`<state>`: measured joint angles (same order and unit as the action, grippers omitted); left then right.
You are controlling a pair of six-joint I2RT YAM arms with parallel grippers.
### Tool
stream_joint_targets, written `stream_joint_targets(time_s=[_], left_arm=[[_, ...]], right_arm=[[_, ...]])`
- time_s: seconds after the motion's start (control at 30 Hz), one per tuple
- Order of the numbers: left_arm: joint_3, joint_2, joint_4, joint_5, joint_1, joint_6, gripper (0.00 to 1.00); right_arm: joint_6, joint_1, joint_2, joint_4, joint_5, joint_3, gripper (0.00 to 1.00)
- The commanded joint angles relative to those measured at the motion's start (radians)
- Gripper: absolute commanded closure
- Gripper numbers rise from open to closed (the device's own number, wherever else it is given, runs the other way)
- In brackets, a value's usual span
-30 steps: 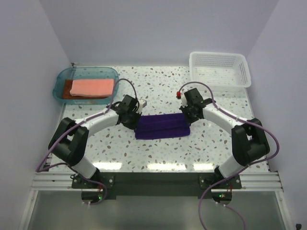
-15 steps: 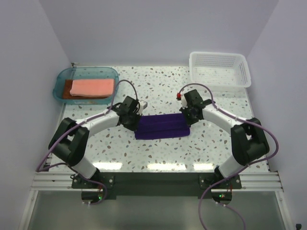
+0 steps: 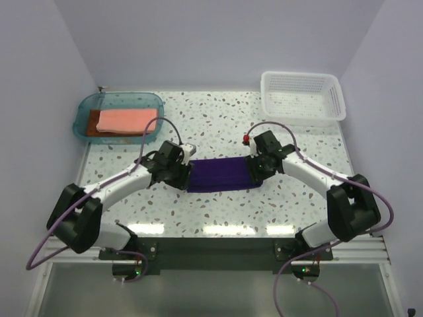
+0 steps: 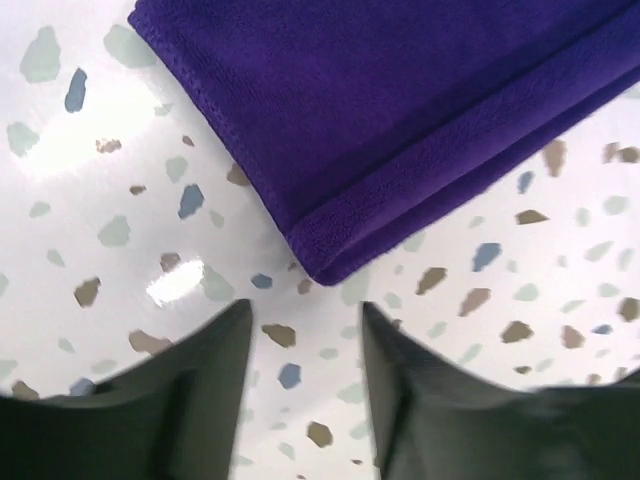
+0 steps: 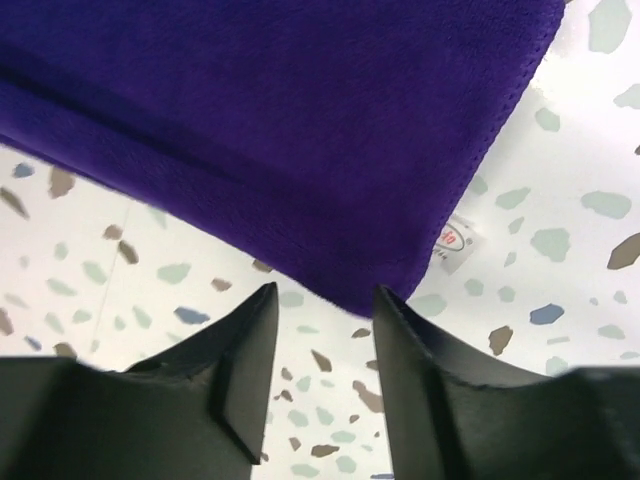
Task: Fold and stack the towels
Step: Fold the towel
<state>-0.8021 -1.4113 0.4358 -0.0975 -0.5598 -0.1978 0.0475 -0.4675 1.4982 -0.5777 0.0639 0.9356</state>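
Note:
A deep purple towel [image 3: 221, 175] lies folded in a flat strip at the middle of the table. My left gripper [image 3: 184, 176] sits at its left end, open, and the left wrist view shows the towel's corner [image 4: 400, 100] just beyond the empty gripper [image 4: 305, 310]. At the towel's right end my right gripper [image 3: 254, 172] is open too. The right wrist view has the purple towel [image 5: 280, 120] ahead of the bare gripper [image 5: 325, 295], with a small white label [image 5: 458, 240] at its edge. A salmon pink towel [image 3: 125, 120] rests folded on a rust brown towel [image 3: 92, 129].
The teal tray [image 3: 84, 105] holding the pink and brown towels stands at the back left. A white mesh basket [image 3: 303, 96] stands at the back right. Speckled tabletop [image 3: 218, 119] stretches between them, behind the purple towel.
Both grippers went from shut to open and let go of the purple towel. Both arms drew back toward the near edge, and the towel now lies flat on the table.

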Motion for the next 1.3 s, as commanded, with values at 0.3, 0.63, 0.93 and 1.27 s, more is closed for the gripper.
stream_joint_targets(time_s=[0.3,0.63,0.93,1.27], left_arm=[[-0.051,0.223,-0.071,-0.027,-0.008,-0.190,0.33],[0.006,0.054,-0.232,-0.005,-0.077,-0.291,0.60],[0.228,0.017,-0.353,0.028,-0.084,-0.402,0.71],[0.164,0.172,-0.200,0.156,-0.084,-0.419,0.63]], right_arm=[[0.210,-0.005,-0.205,0.041,0.011,0.017,0.58],[0.391,-0.006,-0.116,0.259,-0.095,-0.115,0.67],[0.460,-0.005,-0.088,0.300,-0.145,-0.257,0.67],[0.373,0.004,-0.214,0.191,-0.199,-0.201,0.65]])
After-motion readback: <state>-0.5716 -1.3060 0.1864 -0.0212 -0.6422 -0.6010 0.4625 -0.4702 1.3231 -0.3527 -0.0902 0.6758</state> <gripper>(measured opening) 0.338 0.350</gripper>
